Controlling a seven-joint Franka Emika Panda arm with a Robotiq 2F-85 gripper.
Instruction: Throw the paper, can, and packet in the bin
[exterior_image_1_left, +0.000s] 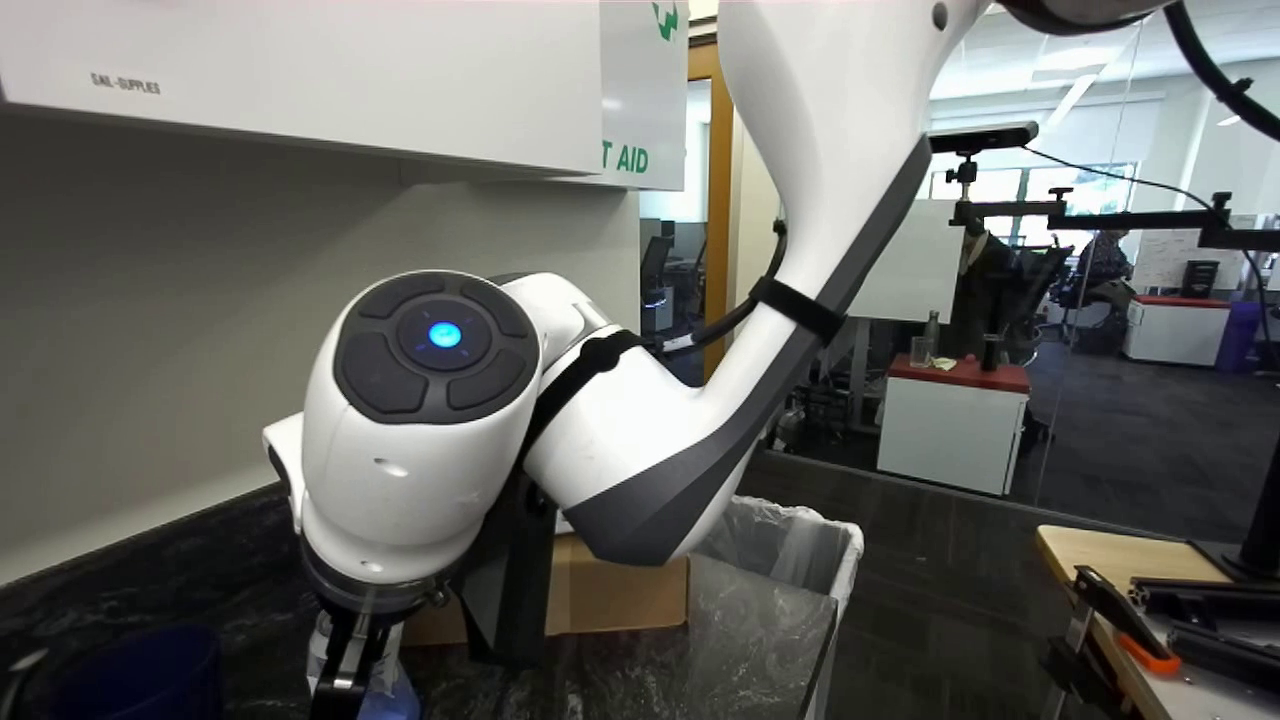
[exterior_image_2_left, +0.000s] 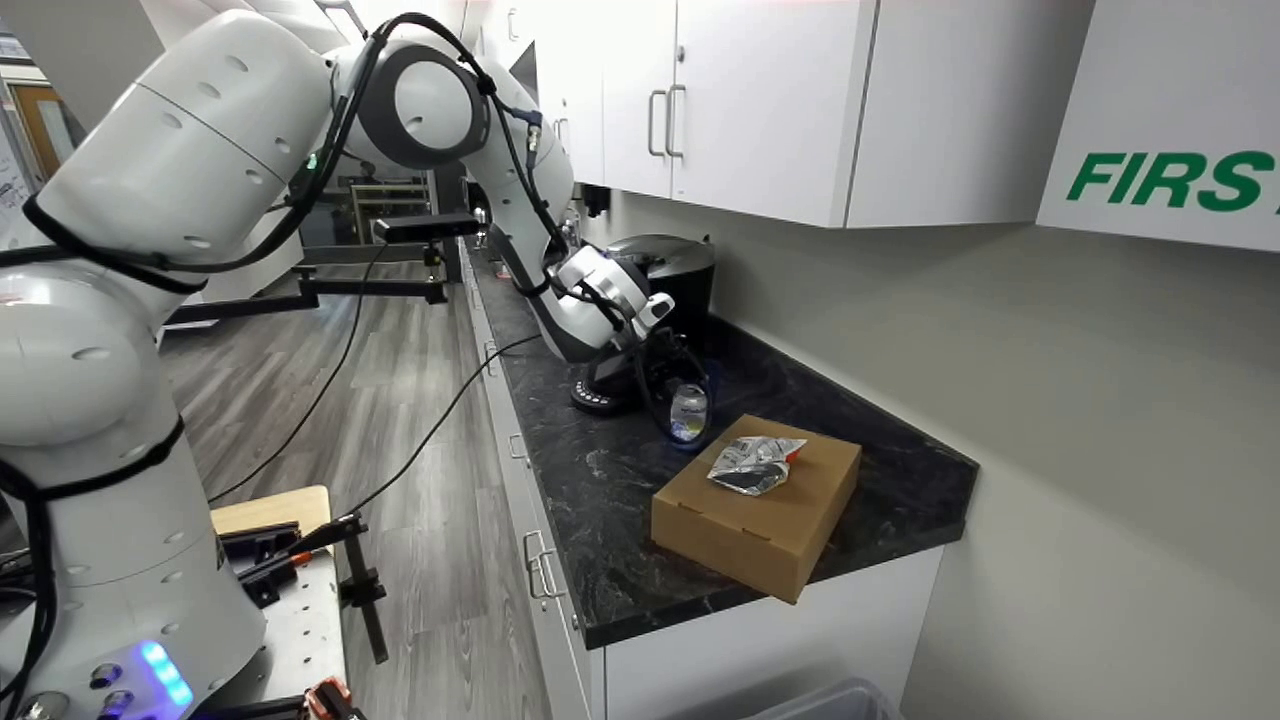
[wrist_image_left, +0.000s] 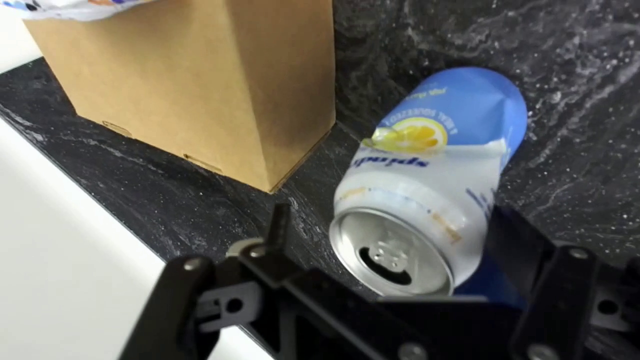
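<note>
The can (wrist_image_left: 425, 175), silver on top with a white and blue body, stands upright on the dark counter. My gripper (wrist_image_left: 392, 215) is open around its upper part. In the wrist view a gap shows between the can and the finger (wrist_image_left: 279, 227) at left; the finger at right is close against it, touching or not I cannot tell. In an exterior view the silver packet (exterior_image_2_left: 756, 464) lies on the cardboard box; the arm mostly hides it in an exterior view. The bin (exterior_image_1_left: 790, 545), lined with a whitish bag, stands past the counter's end. The paper is out of view.
The brown cardboard box (exterior_image_2_left: 760, 510) sits near the counter's end, close to the can. A dark blue container (exterior_image_1_left: 140, 670) stands beside the gripper. A black appliance with a silver lid (exterior_image_2_left: 665, 260) is behind the wrist. White cabinets (exterior_image_1_left: 300, 80) hang above the counter (exterior_image_2_left: 620, 500).
</note>
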